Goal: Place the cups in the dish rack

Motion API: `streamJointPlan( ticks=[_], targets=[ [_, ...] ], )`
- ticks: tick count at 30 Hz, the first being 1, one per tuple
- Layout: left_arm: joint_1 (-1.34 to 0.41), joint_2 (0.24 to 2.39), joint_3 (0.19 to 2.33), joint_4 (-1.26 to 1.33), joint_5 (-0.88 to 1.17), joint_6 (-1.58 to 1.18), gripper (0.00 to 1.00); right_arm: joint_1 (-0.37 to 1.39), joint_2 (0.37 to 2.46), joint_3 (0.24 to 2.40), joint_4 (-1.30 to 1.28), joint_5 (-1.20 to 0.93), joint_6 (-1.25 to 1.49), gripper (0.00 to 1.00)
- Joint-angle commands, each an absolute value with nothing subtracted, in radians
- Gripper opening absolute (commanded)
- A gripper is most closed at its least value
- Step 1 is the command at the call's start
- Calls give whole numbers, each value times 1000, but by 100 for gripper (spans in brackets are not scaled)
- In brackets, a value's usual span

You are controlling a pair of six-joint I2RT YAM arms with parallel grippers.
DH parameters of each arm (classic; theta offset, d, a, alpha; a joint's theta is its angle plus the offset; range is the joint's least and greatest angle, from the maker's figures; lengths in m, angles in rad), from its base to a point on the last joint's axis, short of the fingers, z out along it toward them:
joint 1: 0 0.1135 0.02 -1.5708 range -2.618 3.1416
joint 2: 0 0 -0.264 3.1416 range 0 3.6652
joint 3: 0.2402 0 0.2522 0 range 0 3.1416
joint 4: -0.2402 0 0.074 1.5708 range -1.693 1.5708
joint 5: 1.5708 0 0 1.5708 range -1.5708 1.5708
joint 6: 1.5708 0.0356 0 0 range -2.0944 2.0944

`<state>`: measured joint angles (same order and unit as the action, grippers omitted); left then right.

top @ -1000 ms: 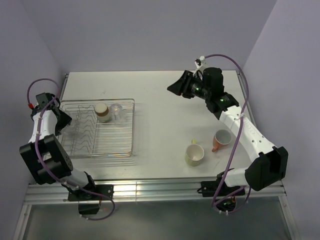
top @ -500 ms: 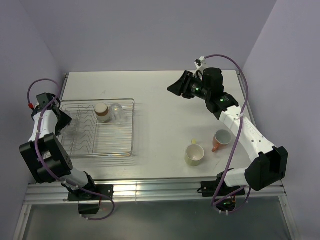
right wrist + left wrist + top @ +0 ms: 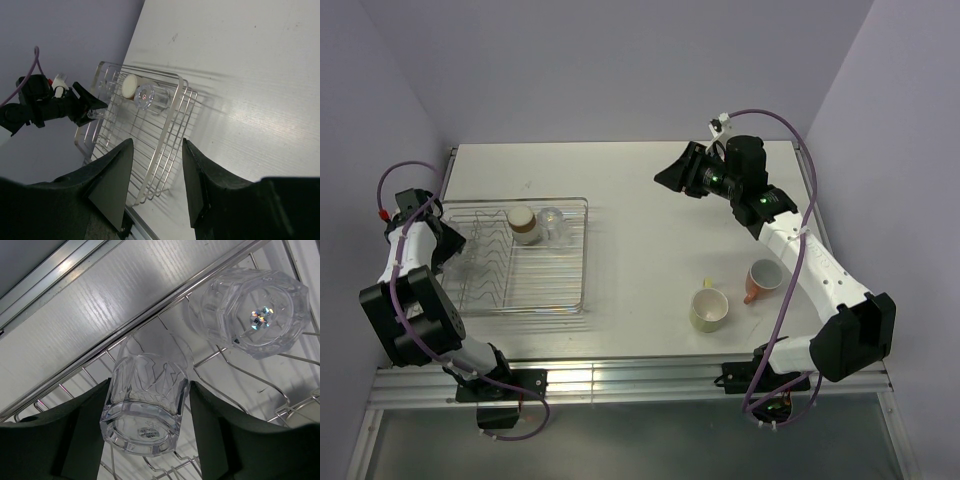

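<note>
In the left wrist view my left gripper [image 3: 147, 415] is open around a clear glass tumbler [image 3: 145, 405], base toward the camera, standing among the wires of the dish rack [image 3: 150, 315]. A second clear tumbler [image 3: 250, 315] lies just beyond it. From above, the left gripper [image 3: 455, 250] is at the silver rack's [image 3: 525, 300] left side. A brown-and-cream cup [image 3: 524, 224] and another clear glass [image 3: 552, 222] sit at the rack's far end. My right gripper [image 3: 670, 178] hangs open and empty above the table. The yellow-green mug [image 3: 709, 309] and salmon mug [image 3: 761, 279] stand at the near right.
The rack [image 3: 170, 120] lies along the table's left edge, next to a metal rail [image 3: 60, 275]. The right arm reaches past the two mugs. Purple walls close the table in at the back and on both sides.
The left gripper has dropped slightly at the rack's left side and its fingers have eased a little round the tumbler. The right arm has not moved.
</note>
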<state>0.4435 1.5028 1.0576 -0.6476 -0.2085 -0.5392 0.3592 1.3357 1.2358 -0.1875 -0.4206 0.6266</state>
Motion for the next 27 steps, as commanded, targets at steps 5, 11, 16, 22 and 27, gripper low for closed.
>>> streamJointPlan(
  ticks=[5,11,16,22,27],
  targets=[
    [449,1483,1055,-624,-241,-545,74,348,1304,1233,-147,-436,614,51],
    [448,1456,1072,-637,-221,-546,77,348,1302,1233,-147,-439,615,51],
    [446,1431,1089,-644,-193,-548,76,348,1302,1232,-146,-442,617,51],
    [430,1388,1117,-667,-189,-546,76,348,1302,1230,-143,-442,615,51],
    [408,1307,1129,-684,-225,-549,77,350,1312,1232,-143,-434,612,51]
  ],
)
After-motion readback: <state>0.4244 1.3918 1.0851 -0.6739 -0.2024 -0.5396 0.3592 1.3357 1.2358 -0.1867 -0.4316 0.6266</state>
